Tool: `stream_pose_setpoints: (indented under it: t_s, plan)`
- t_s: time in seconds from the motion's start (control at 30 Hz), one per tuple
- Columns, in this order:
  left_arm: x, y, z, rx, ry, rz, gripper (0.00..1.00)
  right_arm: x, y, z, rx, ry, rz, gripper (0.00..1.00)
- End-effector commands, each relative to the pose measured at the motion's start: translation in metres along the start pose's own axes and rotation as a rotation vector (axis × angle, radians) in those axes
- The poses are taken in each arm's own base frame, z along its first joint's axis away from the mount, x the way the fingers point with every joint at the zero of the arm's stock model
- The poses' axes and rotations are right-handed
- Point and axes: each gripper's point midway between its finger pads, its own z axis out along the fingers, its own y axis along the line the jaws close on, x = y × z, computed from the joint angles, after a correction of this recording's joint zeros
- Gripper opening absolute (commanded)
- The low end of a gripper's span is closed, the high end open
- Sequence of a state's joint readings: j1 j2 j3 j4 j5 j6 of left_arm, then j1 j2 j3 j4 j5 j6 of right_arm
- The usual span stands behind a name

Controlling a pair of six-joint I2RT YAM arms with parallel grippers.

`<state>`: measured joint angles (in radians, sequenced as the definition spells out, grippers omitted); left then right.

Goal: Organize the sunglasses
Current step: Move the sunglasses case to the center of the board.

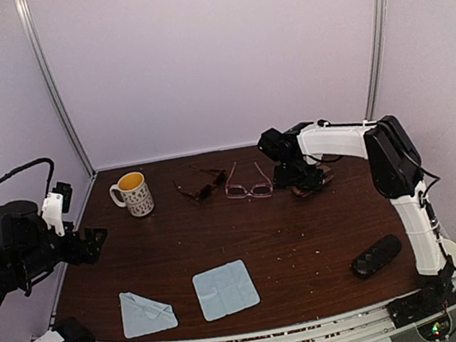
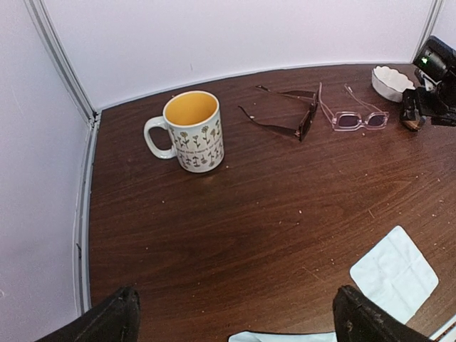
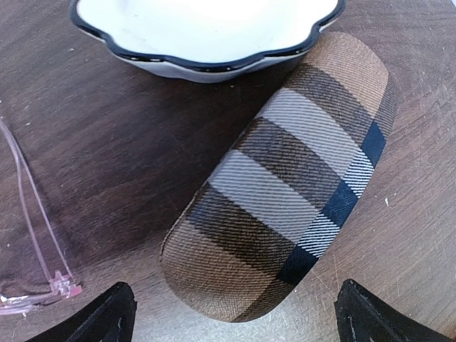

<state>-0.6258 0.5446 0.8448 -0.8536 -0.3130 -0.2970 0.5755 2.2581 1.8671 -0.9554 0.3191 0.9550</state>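
The dark sunglasses [image 1: 202, 185] lie unfolded at the back middle of the table, also in the left wrist view [image 2: 292, 117]. The pink clear-lens glasses [image 1: 249, 183] lie just right of them, also in the left wrist view [image 2: 355, 114]; one arm shows in the right wrist view [image 3: 32, 221]. My right gripper [image 1: 303, 178] is open just above the near end of the tan striped case [image 3: 285, 182], its fingertips [image 3: 100, 319] wide on either side and not touching it. My left gripper [image 1: 90, 242] is open and empty above the table's left side.
A yellow-lined mug [image 1: 134, 194] stands at the back left. A white scalloped dish [image 3: 206, 32] sits just beyond the striped case. A black oblong case [image 1: 377, 256] lies front right. Two light blue cloths [image 1: 226, 289] [image 1: 146, 313] lie near the front edge.
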Motion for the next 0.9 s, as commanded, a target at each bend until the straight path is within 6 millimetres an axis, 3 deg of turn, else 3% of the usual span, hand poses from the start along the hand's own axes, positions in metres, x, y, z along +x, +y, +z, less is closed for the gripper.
stream_pose_setpoints:
  t_s: [0.0, 0.1, 0.23, 0.53, 0.87]
  plan:
    - [-0.012, -0.004, -0.001, 0.021, -0.053, -0.003, 0.98, -0.005, -0.016, 0.005, 0.099, 0.004, 0.031, 1.00]
    - [-0.012, -0.004, -0.002, 0.020, -0.058, -0.006, 0.98, -0.004, -0.021, 0.014, 0.134, 0.025, 0.037, 0.99]
    - [-0.012, -0.004, -0.002, 0.022, -0.061, -0.005, 0.98, -0.003, -0.032, 0.022, 0.159, 0.040, 0.034, 0.87]
    - [-0.013, -0.003, -0.004, 0.023, -0.071, -0.008, 0.98, -0.004, -0.052, 0.020, 0.165, 0.015, 0.000, 0.80]
    - [-0.012, -0.004, -0.002, 0.022, -0.062, -0.004, 0.98, -0.009, -0.058, 0.021, 0.149, -0.002, -0.104, 0.89]
